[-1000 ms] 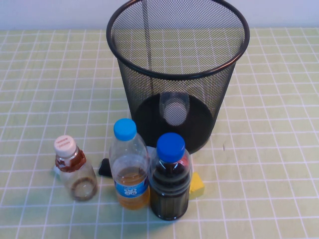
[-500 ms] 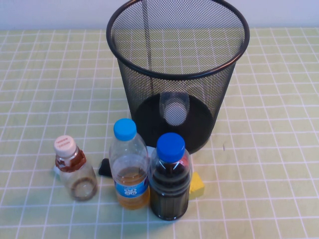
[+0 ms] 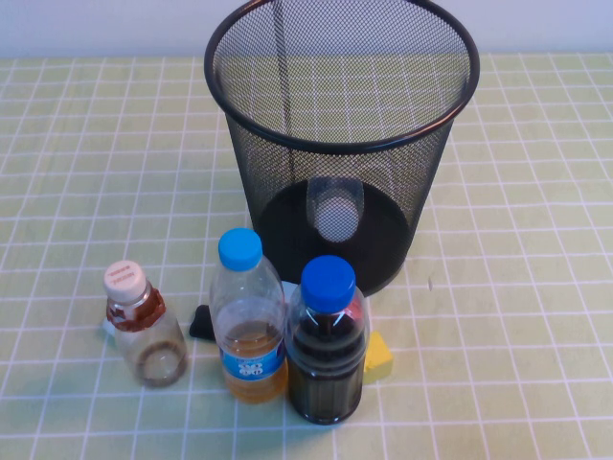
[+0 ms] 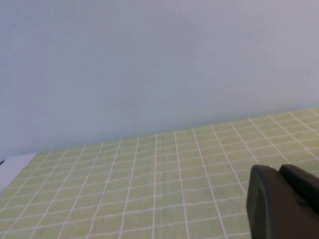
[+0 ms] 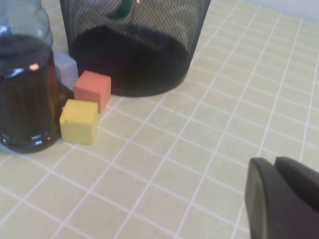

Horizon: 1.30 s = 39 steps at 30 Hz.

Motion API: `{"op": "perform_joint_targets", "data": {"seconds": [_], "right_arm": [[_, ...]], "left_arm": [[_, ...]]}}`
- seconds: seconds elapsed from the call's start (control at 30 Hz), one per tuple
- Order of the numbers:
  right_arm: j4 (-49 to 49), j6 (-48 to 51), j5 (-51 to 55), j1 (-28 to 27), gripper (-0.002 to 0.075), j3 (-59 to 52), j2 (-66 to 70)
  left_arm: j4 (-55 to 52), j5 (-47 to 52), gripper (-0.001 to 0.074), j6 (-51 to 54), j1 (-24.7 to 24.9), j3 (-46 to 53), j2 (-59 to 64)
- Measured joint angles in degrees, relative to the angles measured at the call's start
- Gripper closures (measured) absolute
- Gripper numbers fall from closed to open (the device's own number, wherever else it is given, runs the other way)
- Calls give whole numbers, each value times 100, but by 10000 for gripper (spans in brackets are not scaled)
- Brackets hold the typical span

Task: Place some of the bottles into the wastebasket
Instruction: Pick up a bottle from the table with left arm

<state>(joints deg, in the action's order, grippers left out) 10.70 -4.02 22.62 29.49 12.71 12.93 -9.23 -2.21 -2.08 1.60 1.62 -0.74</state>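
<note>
Green-checked worktop: no bottle's in the wastebasket, short bottle lower left goes next, both grippers parked off-frame, can't tell their fingers.

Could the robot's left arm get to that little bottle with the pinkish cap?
Probably yes. The short bottle stands alone on the robot's left, apart from the amber bottle. The left gripper is over bare cloth, the right gripper near the wastebasket.

No bottle lies in the wastebasket — three bottles stand before it.
</note>
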Motion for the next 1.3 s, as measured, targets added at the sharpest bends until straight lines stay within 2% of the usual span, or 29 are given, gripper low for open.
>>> {"op": "perform_joint_targets", "data": {"seconds": [0.4,0.47,0.7,0.83,1.03,1.17,1.3], "right_arm": [[-78,0,105,-125,734,-297,-127],[-252,0,105,-393,734,-297,-226],[-402,0,148,-1968,734,-309,-370],[-425,0,129,-2484,734,-506,-660],[-506,0,92,-2626,734,-1211,-1306],[-529,0,-8,-2717,734,-1376,-1336],[-548,0,-23,-2741,734,-1376,-1346]], "left_arm": [[35,-95,734,-184,0,0,0],[35,-153,734,-288,0,0,0],[35,-254,734,-653,0,0,0],[35,-574,734,-1325,0,0,0],[-169,-1667,734,-2088,0,0,0],[-722,-1456,734,-2955,0,-318,0],[-1849,-893,734,-3948,0,-1192,0]]}}
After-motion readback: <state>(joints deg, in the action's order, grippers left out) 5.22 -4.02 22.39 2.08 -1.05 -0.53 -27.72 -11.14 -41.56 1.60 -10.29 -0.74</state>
